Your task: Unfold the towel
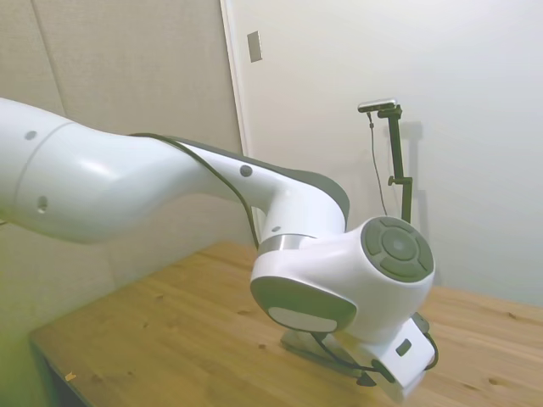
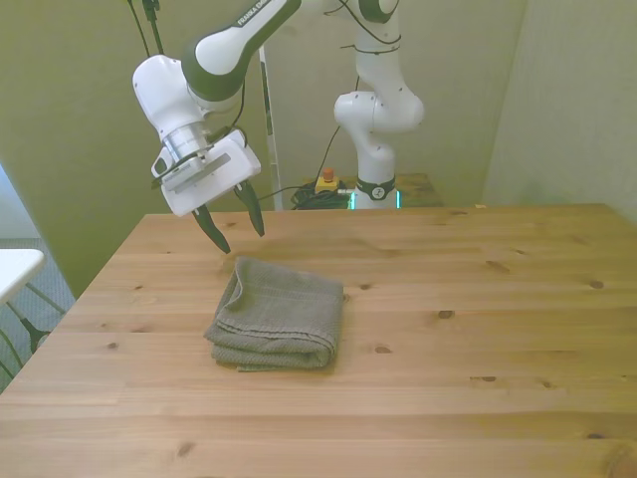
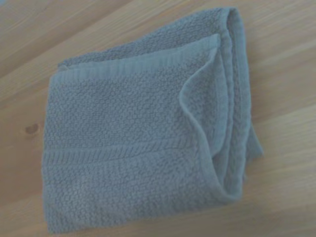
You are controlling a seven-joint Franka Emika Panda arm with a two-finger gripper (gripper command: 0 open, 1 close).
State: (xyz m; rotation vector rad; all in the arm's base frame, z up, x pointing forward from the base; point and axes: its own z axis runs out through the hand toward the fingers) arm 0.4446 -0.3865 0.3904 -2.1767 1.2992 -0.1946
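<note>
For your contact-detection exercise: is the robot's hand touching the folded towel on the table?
Apart. The front view shows the hand open, hanging in the air above the table beyond the towel, with bare wood visible between its fingertips and the cloth.

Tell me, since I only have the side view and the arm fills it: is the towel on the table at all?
Observer: Yes. The towel lies folded on the wooden table, seen in the front view.
Operator: Where is the tool?
Observer: The tool hangs above the table, just beyond the towel's far corner on the front view's left, not touching it.
Operator: Open or shut?
Observer: Open; its two dark fingers stand apart with nothing between them.
Operator: Any loose edge?
Observer: The wrist view shows layered edges curling apart along one side of the towel.
</note>
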